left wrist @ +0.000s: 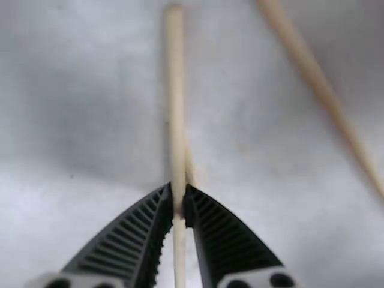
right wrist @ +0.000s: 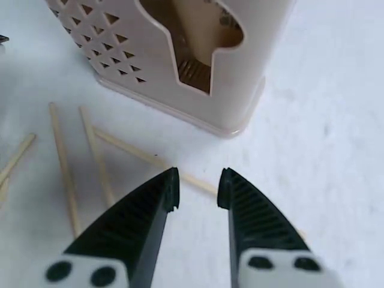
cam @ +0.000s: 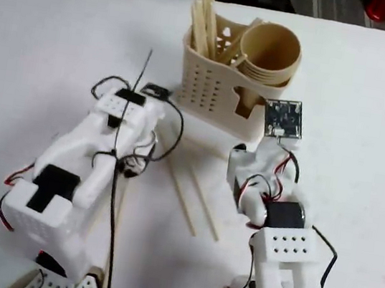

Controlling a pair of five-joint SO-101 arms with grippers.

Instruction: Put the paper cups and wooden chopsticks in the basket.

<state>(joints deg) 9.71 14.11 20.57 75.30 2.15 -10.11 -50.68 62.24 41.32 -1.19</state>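
Pinched a wooden chopstick (left wrist: pixel 174 90) in the left gripper (left wrist: pixel 178 204), closed tight on it, long axis pointing straight ahead from the tips. Showed a second chopstick (left wrist: pixel 318 90) nearby, slanting away. Hung the right gripper (right wrist: pixel 198 189), parted slightly and empty, over loose chopsticks (right wrist: pixel 63 174) just short of the basket (right wrist: pixel 240 78). Found stacked paper cups (cam: pixel 270 53) and several sticks already in that basket, farther up the white table (cam: pixel 49 36). Judged the left arm readier to lift and carry.

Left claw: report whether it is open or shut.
Shut on a wooden chopstick; the tips of the left claw press against both its sides.
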